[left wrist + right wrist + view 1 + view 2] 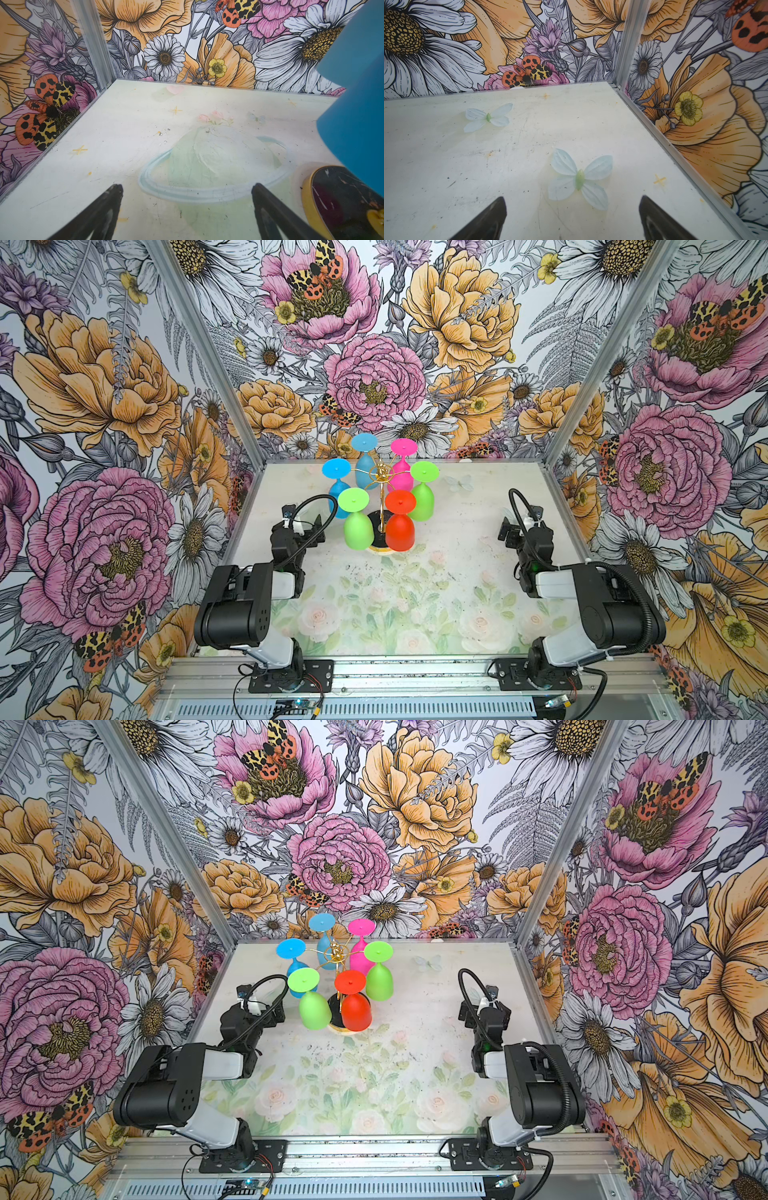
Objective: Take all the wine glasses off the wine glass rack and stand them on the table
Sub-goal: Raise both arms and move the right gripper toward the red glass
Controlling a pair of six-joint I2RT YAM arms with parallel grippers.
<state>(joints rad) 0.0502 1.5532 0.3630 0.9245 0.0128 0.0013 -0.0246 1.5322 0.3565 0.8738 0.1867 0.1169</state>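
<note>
Wine glass rack (pixel 381 477) carried six wine glasses (pixel 400 526), bowls down. Left gripper (pixel 187 187) at its 9 o'clock, jaws apart, empty. Right gripper (pixel 572 199) at 3 o'clock, likewise.

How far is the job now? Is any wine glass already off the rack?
Done: nothing yet; all six glasses hang upside down on the rack. In hand: nothing; the left hand and right hand are open and empty, either side of the rack. Left: reach a glass, grip it, lift it off.
</note>
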